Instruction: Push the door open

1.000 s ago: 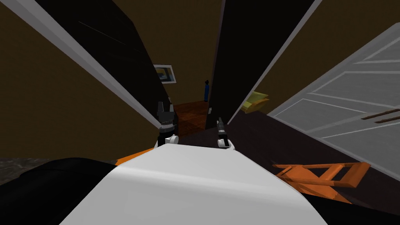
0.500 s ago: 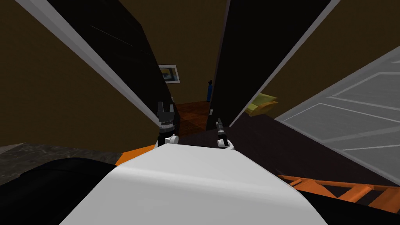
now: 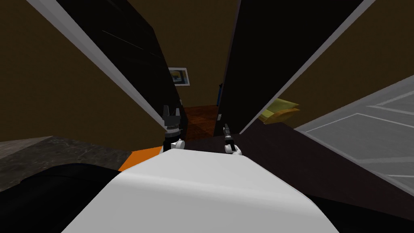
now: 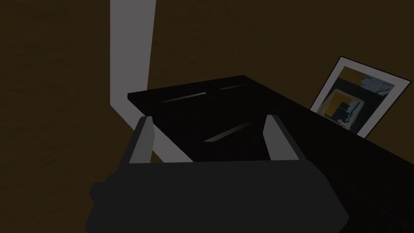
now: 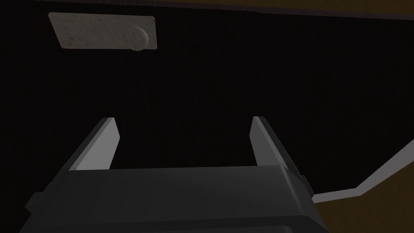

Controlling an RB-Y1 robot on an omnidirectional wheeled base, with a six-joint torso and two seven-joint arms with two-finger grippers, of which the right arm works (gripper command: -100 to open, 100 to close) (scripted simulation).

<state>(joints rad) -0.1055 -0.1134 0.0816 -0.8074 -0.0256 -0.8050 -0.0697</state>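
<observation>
Door (image 3: 258, 60) dark, ajar, just ahead of R gripper (image 5: 182, 121); knob (image 5: 137, 38) beyond its wide, empty fingers (image 5: 99, 143). L gripper (image 4: 208, 119) wide too, by dark panel (image 4: 202, 101). Risk: thin fingers slip off door's edge into gap if push lands off-centre.

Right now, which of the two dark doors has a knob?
The door facing the right gripper bears a pale knob plate; the door at the left gripper has one too.

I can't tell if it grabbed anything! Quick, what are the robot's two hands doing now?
Left gripper: open, holding nothing.
Right gripper: open, holding nothing, pointed at the dark door.
</observation>
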